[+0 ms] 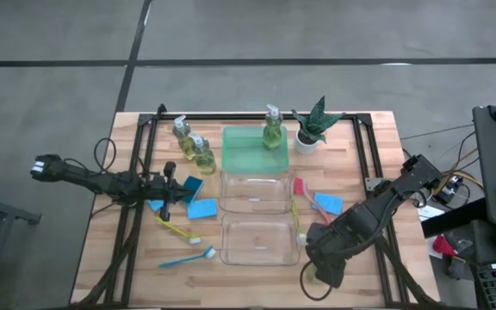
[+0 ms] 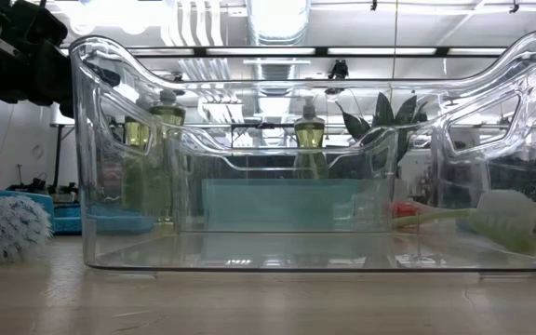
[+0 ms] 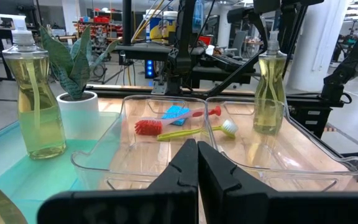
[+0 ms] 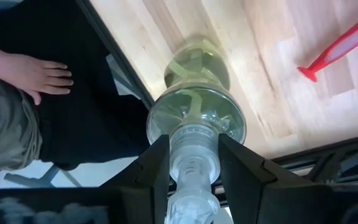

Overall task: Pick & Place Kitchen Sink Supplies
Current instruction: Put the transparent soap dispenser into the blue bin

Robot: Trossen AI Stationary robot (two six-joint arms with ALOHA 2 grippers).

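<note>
My right gripper (image 4: 192,163) is shut on a clear pump bottle (image 4: 196,93) of yellow-green liquid, near the table's near right edge, beside the near bin; in the high view the arm (image 1: 343,232) hides it. The same bottle (image 3: 269,87) shows behind the bins in the left wrist view. Two more bottles (image 1: 181,129) (image 1: 201,153) stand at the far left, and one (image 1: 272,129) stands in the green tray. My left gripper (image 1: 169,188) is shut, beside the blue sponges (image 1: 192,185) (image 1: 201,208), touching nothing that shows. Yellow (image 1: 177,228) and blue (image 1: 188,257) brushes lie near left. My right gripper pinches the bottle by the clear pump neck (image 4: 193,146), just above its shoulder, one finger (image 4: 154,168) on each side. The fingers come from above, pointing down, and the bottle sits upright below them. Whether its base rests on the table cannot be told.
Two clear bins (image 1: 257,179) (image 1: 259,258) sit mid-table, with the green tray (image 1: 231,133) and a potted plant (image 1: 313,129) behind them. A red brush (image 1: 300,188), a yellow brush (image 1: 295,220) and a blue sponge (image 1: 328,203) lie right of the bins. A person's hand (image 4: 39,74) is beyond the table's edge.
</note>
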